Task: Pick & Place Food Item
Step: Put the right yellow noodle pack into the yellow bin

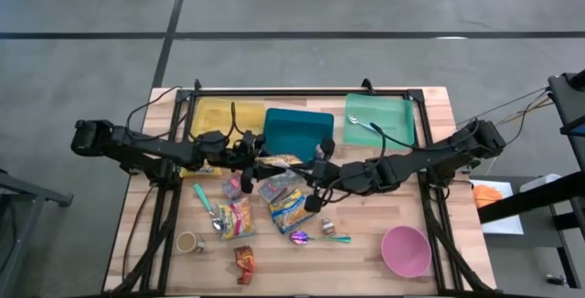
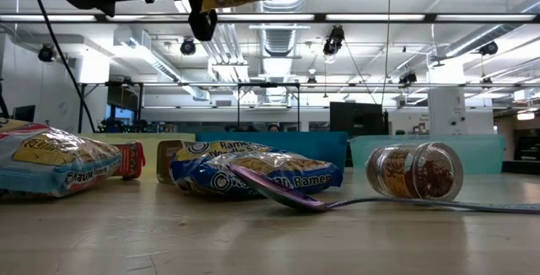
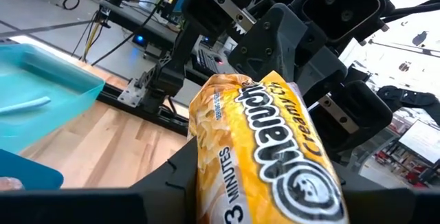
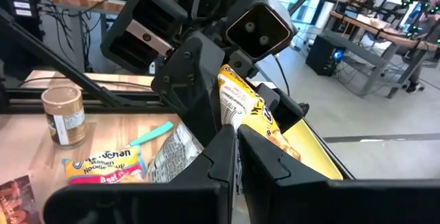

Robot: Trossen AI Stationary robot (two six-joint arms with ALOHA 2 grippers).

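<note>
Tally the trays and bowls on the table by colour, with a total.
Yellow tray: 1
Teal tray: 1
Green tray: 1
Pink bowl: 1
Total: 4

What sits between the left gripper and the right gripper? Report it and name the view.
Only the yellow ramen packet: the left gripper holds one end and the right gripper the other. Both wrist views show it.
</note>
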